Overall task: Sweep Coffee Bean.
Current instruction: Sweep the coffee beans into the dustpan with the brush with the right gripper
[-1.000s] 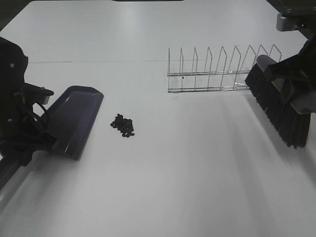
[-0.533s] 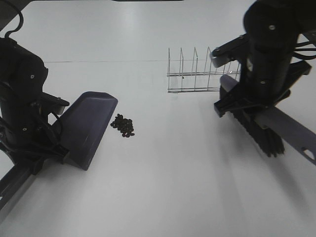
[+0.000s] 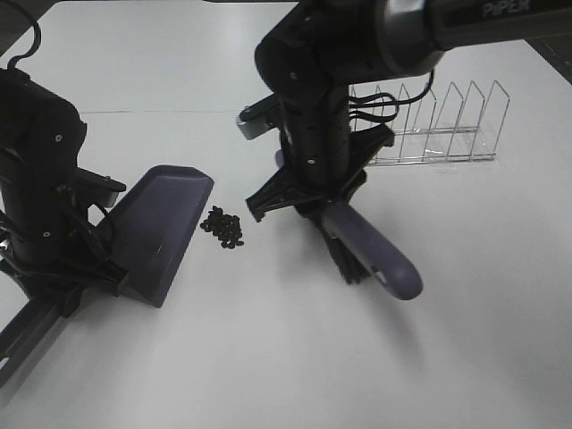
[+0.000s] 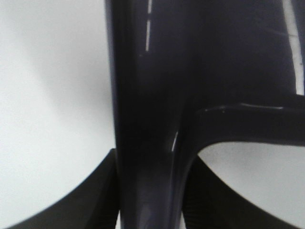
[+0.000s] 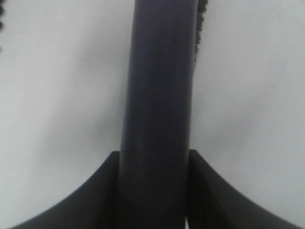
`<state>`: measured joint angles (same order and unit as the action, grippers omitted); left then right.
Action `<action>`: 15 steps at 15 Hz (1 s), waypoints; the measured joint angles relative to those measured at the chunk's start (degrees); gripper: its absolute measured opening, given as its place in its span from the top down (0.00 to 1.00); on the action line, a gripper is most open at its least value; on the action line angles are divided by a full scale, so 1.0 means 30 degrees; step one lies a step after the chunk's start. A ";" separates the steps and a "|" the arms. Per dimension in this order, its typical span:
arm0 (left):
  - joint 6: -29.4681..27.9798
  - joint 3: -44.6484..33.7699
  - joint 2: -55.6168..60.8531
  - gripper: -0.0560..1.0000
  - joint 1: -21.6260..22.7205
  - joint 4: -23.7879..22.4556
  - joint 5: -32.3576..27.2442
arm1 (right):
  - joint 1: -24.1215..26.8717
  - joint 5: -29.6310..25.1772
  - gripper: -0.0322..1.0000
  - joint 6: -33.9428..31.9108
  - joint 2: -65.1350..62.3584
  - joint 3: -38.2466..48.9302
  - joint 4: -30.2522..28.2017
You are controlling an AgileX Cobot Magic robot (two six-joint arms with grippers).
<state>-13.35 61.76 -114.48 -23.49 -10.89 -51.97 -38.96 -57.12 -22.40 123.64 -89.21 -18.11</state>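
Observation:
The coffee beans [image 3: 223, 228] lie in a small dark pile on the white table. The purple dustpan [image 3: 159, 228] rests just left of them, its mouth facing the pile. My left gripper [image 3: 70, 284] is shut on the dustpan's handle [image 4: 148, 143], which runs between the fingers [image 4: 95, 200]. My right gripper [image 3: 313, 198] is shut on the brush's purple handle [image 3: 375, 255], also seen in the right wrist view [image 5: 159, 95]. The black bristles [image 3: 344, 255] touch the table a short way right of the beans. A few beans show at the right wrist view's edge [image 5: 1, 24].
A wire dish rack [image 3: 438, 125] stands at the back right, behind my right arm. The table's left edge runs close under my left arm [image 3: 36, 179].
My right arm has swung the brush left, from beside the wire rack to just right of the beans. The dustpan first shifted slightly toward the beans, then stayed put.

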 joint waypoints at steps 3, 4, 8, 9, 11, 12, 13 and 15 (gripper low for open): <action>0.0095 0.0000 -0.0191 0.63 0.0000 0.0554 0.0458 | -0.0229 0.0898 0.66 0.2349 0.1929 -0.3285 0.5500; 0.0095 0.0000 -0.0267 0.63 0.0000 0.0649 0.0477 | -0.0229 0.0974 0.66 0.2674 0.2101 -0.3629 0.6035; 0.0210 0.0191 -0.0649 0.63 0.0000 0.1146 0.0191 | -0.0229 0.1451 0.66 0.3476 0.2597 -0.5233 0.8308; 0.0382 0.0229 -0.0668 0.63 0.0019 0.1261 0.0153 | -0.0229 0.1509 0.66 0.3724 0.2617 -0.5386 0.8671; 0.0535 0.0229 -0.0668 0.63 0.0019 0.1490 0.0153 | -0.0210 0.1623 0.66 0.4947 0.2655 -0.5730 0.9759; 0.0573 0.0229 -0.0668 0.63 0.0019 0.1604 0.0153 | -0.0172 0.1662 0.66 0.5901 0.2674 -0.6131 1.0753; 0.0592 0.0229 -0.0668 0.63 0.0019 0.1642 0.0153 | -0.0134 0.1642 0.66 0.6303 0.2674 -0.6417 1.1230; 0.0592 0.0229 -0.0668 0.63 0.0019 0.1776 0.0095 | 0.0267 0.0955 0.66 0.7811 0.2674 -0.7964 1.3579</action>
<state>-11.57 62.45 -116.48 -23.43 -5.56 -51.68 -38.16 -54.26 1.03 131.67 -113.10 22.63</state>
